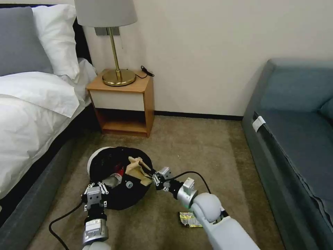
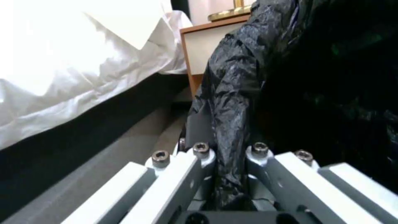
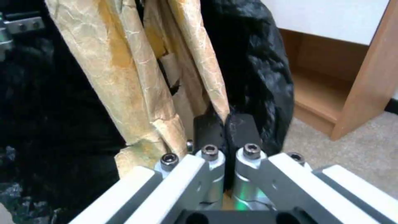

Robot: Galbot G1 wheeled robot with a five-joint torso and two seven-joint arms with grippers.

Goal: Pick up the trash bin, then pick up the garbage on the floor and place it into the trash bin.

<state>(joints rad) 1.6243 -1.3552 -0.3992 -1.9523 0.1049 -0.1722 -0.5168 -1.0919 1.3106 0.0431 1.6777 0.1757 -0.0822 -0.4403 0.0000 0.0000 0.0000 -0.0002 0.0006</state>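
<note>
The trash bin [image 1: 94, 157] is white and lined with a black bag [image 2: 232, 77]; it hangs tilted just above the carpet. My left gripper [image 1: 97, 185] [image 2: 229, 141] is shut on its near rim, pinching the liner. The tan crumpled paper bag [image 1: 138, 169] [image 3: 124, 65] lies over the bin's mouth, with my right gripper [image 1: 153, 176] [image 3: 226, 129] shut on its edge. A red-white packet [image 1: 120, 171] shows inside the bin. A gold-silver snack wrapper [image 1: 189, 219] lies on the carpet beside my right arm.
A wooden nightstand [image 1: 122, 100] with a brass lamp [image 1: 117, 74] stands behind the bin. The bed [image 1: 31, 114] runs along the left, a grey-blue sofa [image 1: 295, 139] along the right. Open carpet [image 1: 201, 152] lies between them.
</note>
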